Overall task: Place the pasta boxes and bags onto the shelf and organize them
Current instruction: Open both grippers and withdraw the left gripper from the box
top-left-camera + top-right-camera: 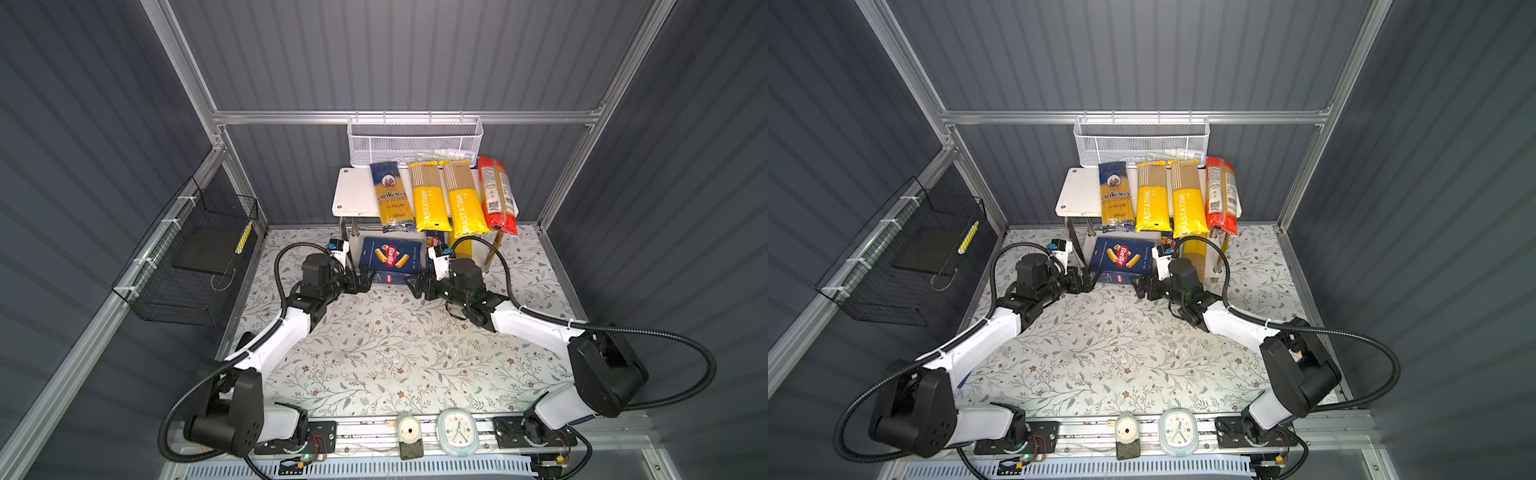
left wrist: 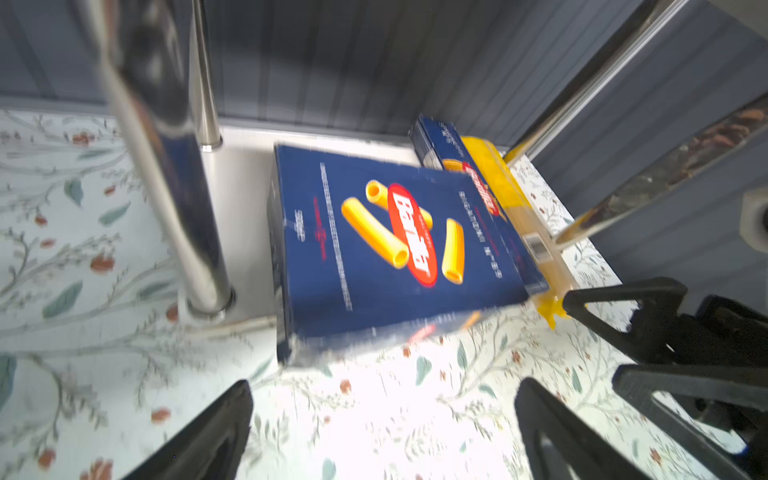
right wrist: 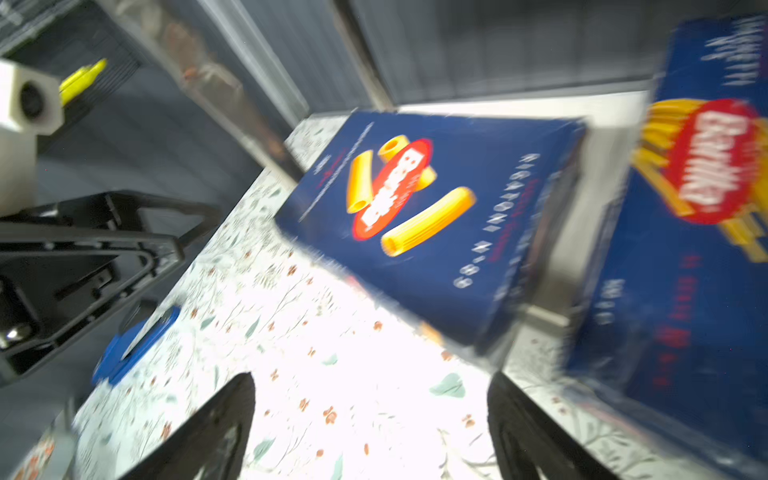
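The white shelf [image 1: 353, 191] stands at the back. On its top board lie a dark blue Ankara bag [image 1: 392, 197], two yellow PASTATIME bags [image 1: 430, 197], and a red-clear bag [image 1: 496, 195]. The lower board carries the wide Barilla box [image 1: 390, 259] [image 2: 395, 245] [image 3: 424, 216]; its front end juts past the board's edge. Beside it lie the narrow Barilla box [image 1: 434, 243] [image 3: 685, 249] and a yellow-clear bag [image 1: 463, 245]. My left gripper [image 1: 365, 280] [image 2: 382, 415] is open at the wide box's front left corner. My right gripper [image 1: 415, 286] [image 3: 370, 415] is open at its front right corner. Neither holds anything.
A white mesh basket [image 1: 415, 141] hangs on the back rail above the shelf. A black wire basket [image 1: 187, 257] with a yellow item hangs on the left wall. Chrome shelf legs [image 2: 166, 166] stand close to my left gripper. A clock [image 1: 457, 432] sits at the front rail.
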Robot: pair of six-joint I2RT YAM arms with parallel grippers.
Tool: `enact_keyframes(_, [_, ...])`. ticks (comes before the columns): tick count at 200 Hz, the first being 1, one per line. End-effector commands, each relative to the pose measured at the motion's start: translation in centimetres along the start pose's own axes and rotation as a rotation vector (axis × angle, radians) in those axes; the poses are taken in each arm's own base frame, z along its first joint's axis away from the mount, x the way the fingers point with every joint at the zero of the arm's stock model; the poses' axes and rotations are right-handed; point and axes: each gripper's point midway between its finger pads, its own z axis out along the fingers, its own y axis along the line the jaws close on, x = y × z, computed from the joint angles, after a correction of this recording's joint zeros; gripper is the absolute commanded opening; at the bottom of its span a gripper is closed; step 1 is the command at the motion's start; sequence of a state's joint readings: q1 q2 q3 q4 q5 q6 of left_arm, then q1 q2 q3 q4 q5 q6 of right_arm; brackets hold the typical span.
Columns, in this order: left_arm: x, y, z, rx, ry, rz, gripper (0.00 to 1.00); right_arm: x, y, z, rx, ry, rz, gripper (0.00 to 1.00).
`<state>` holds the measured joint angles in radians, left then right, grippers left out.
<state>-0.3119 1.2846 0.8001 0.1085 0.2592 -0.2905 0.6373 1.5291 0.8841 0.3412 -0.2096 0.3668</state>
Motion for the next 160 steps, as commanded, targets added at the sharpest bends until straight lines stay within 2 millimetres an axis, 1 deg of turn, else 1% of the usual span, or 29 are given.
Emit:
enact_keyframes(1, [1.5, 0.9, -2.1, -0.081, 0.032, -0.031, 0.99, 1.9, 3.1, -0.1, -0.104, 0.059, -0.107, 0.89])
enact_keyframes(20, [2.8, 2.2, -4.3, -0.169, 0.02, -0.027, 1.0, 2.7, 4.5, 1.0, -0.147, 0.09, -0.14, 0.89])
enact_keyframes(33, [3.6, 3.1, -5.6, -0.227, 0.005, -0.025, 1.0, 2.9, 4.9, 1.9, -0.17, 0.098, -0.13, 0.89])
enact_keyframes(44, [4.5, 3.8, -6.6, -0.269, 0.004, -0.026, 1.0, 2.9, 4.7, 2.8, -0.173, 0.09, -0.118, 0.89])
enact_keyframes(47, [4.7, 4.0, -6.8, -0.28, 0.006, -0.026, 1.0, 3.1, 5.2, 2.9, -0.203, 0.1, -0.115, 0.89])
enact_keyframes(62, [5.5, 4.5, -7.9, -0.314, 0.009, -0.039, 1.0, 3.2, 5.5, 3.8, -0.226, 0.111, -0.109, 0.89])
enact_keyframes(83, [6.2, 4.6, -9.2, -0.328, -0.005, -0.048, 0.99, 3.1, 5.6, 5.0, -0.236, 0.118, -0.114, 0.89])
enact_keyframes(120, [7.4, 5.9, -11.0, -0.415, -0.005, -0.062, 1.0, 3.0, 5.5, 6.6, -0.233, 0.133, -0.114, 0.89])
enact_keyframes(160, [7.7, 6.2, -11.1, -0.424, -0.008, -0.057, 0.99, 3.0, 5.2, 8.4, -0.226, 0.135, -0.105, 0.89])
